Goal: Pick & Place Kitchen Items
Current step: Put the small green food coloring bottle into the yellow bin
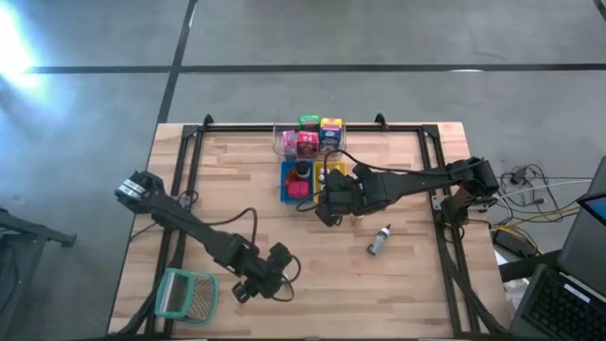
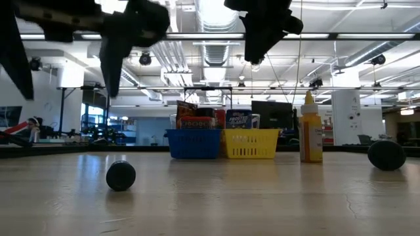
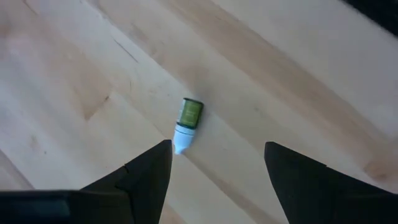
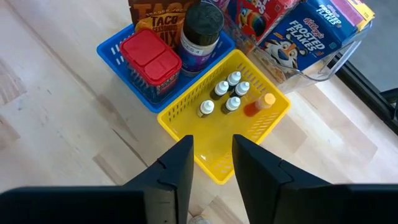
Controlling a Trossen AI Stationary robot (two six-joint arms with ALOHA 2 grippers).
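Small bottle (image 3: pixel 186 122) w/ green label and white cap lies on its side on the bare wood table (image 1: pixel 407 284), just ahead of my left gripper (image 3: pixel 214 165); its fingers stand wide apart, nothing between them. Five little white-capped bottles (image 4: pixel 225 96) plus an orange-capped one (image 4: pixel 260 104) sit in the yellow tray (image 4: pixel 186 127). Blue tray (image 4: pixel 115 53) touching it holds a red box (image 4: pixel 149 55), dark jar (image 4: pixel 202 34) and taco packet (image 4: pixel 158 14). My right gripper (image 4: pixel 212 167) hovers over the yellow tray, fingers a narrow gap apart, empty. Another bottle (image 1: pixel 379 241) lies near the table's right side. Mesh basket (image 1: pixel 187 294) sits by my left arm.
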